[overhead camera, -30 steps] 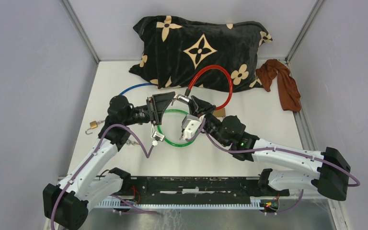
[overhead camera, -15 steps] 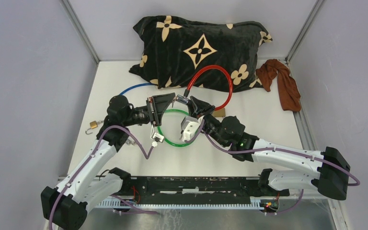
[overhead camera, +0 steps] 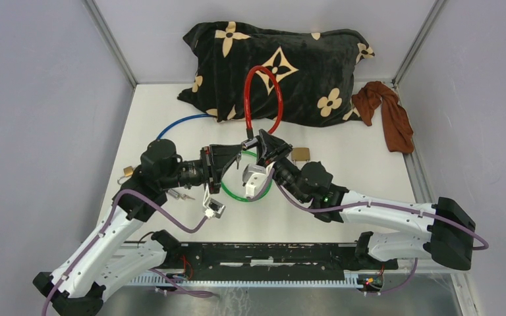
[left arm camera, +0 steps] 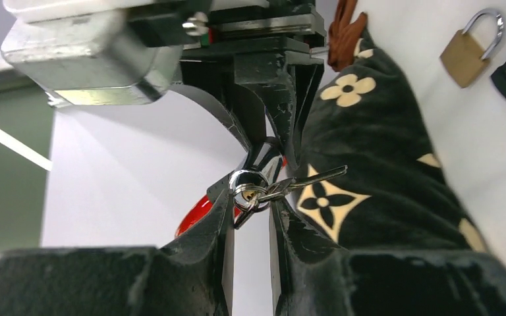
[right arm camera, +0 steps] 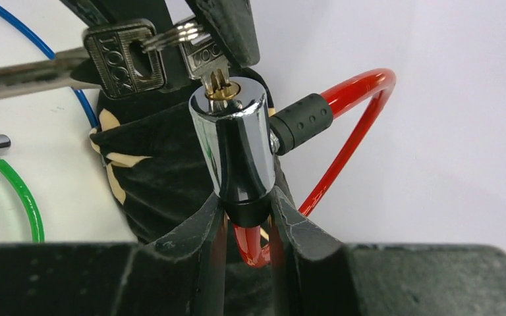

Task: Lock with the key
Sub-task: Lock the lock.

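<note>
Pillow [overhead camera: 273, 69] at the table's [overhead camera: 369, 184] back, cloth [overhead camera: 390, 117] just right of it. Before the pillow, cable lock [right arm camera: 234, 141] level between left gripper [left arm camera: 250, 197] and right gripper [right arm camera: 244, 201], key [right arm camera: 203, 58] in its end.

Robotics lab cell, grey panel walls [overhead camera: 39, 99]

On the white table [overhead camera: 369, 174], at twelve o'clock, a black pillow [overhead camera: 303, 59] with cream flower motifs, and at two o'clock a crumpled brown cloth [overhead camera: 392, 118] just beside its right corner. At ten o'clock, a blue cable [overhead camera: 181, 120] running to the pillow's edge; near the centre, a green cable loop [overhead camera: 234, 195] lying flat. Just toward three o'clock, a brass padlock [overhead camera: 300, 155]; at nine o'clock, a smaller padlock [overhead camera: 128, 171].
</note>
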Controlling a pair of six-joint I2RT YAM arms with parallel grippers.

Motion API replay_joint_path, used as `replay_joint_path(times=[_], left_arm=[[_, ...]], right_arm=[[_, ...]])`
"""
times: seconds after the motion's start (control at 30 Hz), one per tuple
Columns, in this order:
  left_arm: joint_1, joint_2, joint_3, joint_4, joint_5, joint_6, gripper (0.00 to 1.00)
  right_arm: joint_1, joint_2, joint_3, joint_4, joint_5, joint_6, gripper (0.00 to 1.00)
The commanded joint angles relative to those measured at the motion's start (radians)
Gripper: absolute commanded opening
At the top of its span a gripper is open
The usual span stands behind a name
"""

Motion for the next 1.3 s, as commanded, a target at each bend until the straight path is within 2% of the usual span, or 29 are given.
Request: replay_joint_path(times=[0.0, 0.23, 0.53, 0.57, 0.63, 0.93, 1.03, 1.17, 1.23, 1.27], left_arm=[[-0.028, 0.022, 0.036, -0.148, -0.042, -0.226, 0.02], [-0.033, 0.021, 0.021, -0.019, -0.078, -0.349, 0.02], [-0.033, -0.022, -0.046, 0.046, -0.049, -0.157, 0.02], [-0.034, -0.021, -0.047, 0.052, -0.048, -0.155, 0.09], [-0.034, -0.023, -0.044, 0.054, -0.046, -0.154, 0.29], [-0.034, -0.071, -0.081, 0.053, -0.074, -0.153, 0.75], [-0.035, -0.115, -0.121, 0.055, -0.084, -0.140, 0.97], [-0.034, -0.166, -0.124, 0.067, -0.047, -0.222, 1.00], [-0.034, -0.176, -0.104, 0.083, -0.044, -0.353, 1.00], [-0.034, -0.170, -0.092, 0.118, -0.074, -0.493, 0.98]], right_arm=[[-0.005, -0.016, 0.019, 0.241, 0.057, -0.046, 0.00], [0.006, -0.023, 0.000, 0.253, 0.030, -0.014, 0.00], [0.009, -0.034, -0.009, 0.244, 0.006, 0.004, 0.00], [0.009, -0.034, -0.010, 0.245, 0.011, 0.003, 0.00], [0.009, -0.033, -0.012, 0.248, 0.016, 0.001, 0.00], [0.008, -0.041, -0.037, 0.258, 0.027, -0.023, 0.00], [0.009, -0.036, -0.042, 0.262, 0.032, -0.031, 0.00], [0.009, -0.025, -0.048, 0.267, 0.042, -0.036, 0.00], [0.009, -0.021, -0.056, 0.267, 0.059, -0.033, 0.00], [0.008, -0.021, -0.063, 0.263, 0.066, -0.026, 0.00]])
